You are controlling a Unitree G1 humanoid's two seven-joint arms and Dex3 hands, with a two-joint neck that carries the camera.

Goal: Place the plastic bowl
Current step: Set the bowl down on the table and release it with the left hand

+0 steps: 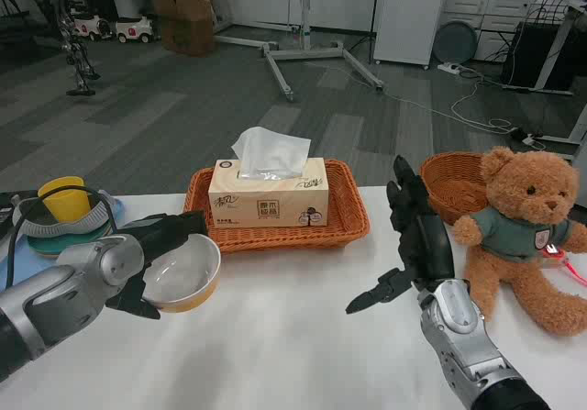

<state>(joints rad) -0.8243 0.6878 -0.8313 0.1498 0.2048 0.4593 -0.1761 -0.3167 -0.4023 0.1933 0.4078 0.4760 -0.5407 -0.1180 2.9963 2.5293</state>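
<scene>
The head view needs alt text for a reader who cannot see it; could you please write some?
The robot's left hand holds a plastic bowl tilted just above the white table, while its right hand is raised, open and empty. Behind stand a wicker tray holding a tissue box, a teddy bear against a round basket, and a yellow cup on stacked plates.

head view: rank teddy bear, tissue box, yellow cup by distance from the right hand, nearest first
From the right hand:
1. teddy bear, just to its right on the table.
2. tissue box, to its left and farther back, in the wicker tray.
3. yellow cup, far left edge, beyond the left hand holding the bowl.
</scene>
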